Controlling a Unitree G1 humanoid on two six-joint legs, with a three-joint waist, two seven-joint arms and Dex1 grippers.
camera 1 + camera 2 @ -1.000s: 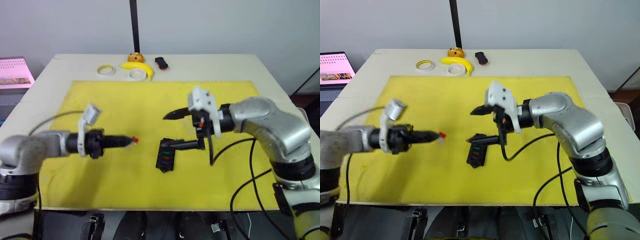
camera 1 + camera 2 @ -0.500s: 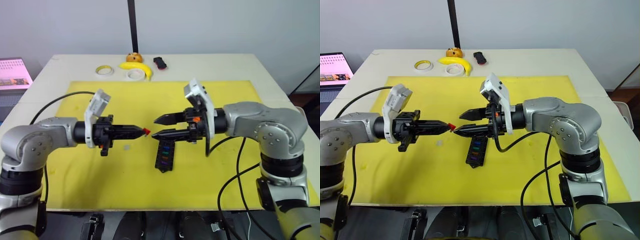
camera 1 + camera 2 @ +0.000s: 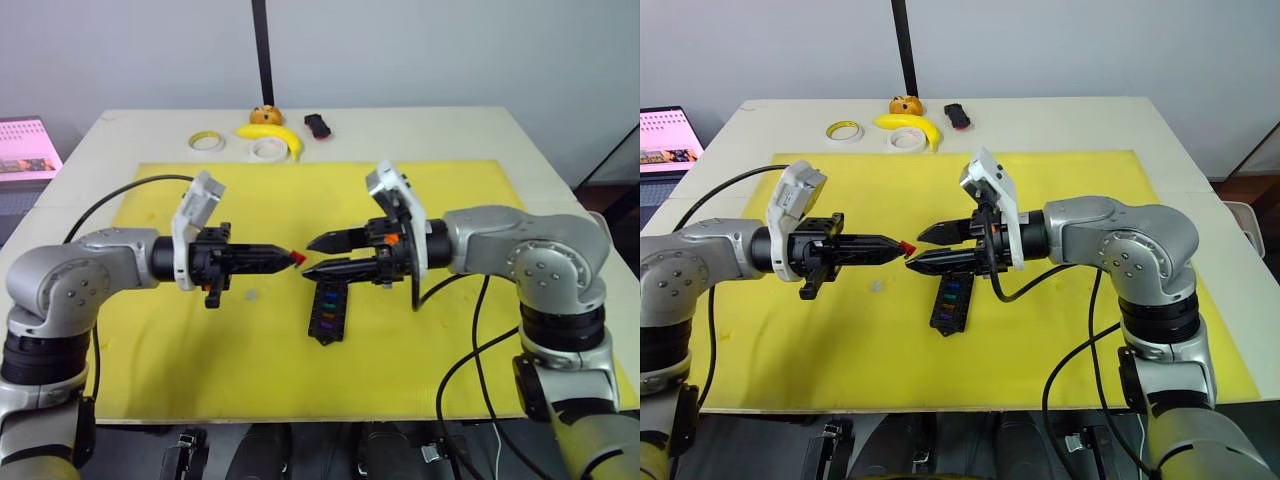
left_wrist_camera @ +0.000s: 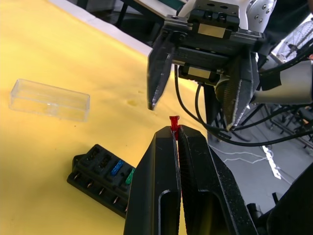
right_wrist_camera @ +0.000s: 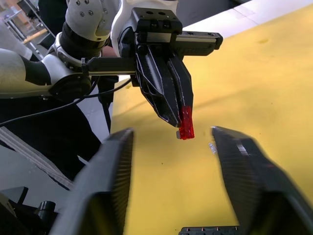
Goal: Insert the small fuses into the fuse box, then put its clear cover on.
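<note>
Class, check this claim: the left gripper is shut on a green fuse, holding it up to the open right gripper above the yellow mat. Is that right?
Not quite: the fuse is red, not green, as the right wrist view shows. The rest stands: the left gripper is shut on it, facing the open right gripper above the yellow mat.

This looks like a robotics lab or test bench — probably not a home. A plain cream-coloured square table [image 3: 560, 170] carries a bright yellow rectangular work mat [image 3: 200, 350] against a bare grey wall [image 3: 1090, 45]. An open laptop with a pink screen [image 3: 668, 128] sits off to the side, and loose black cables [image 3: 480, 370] trail over the mat's edge.
</note>
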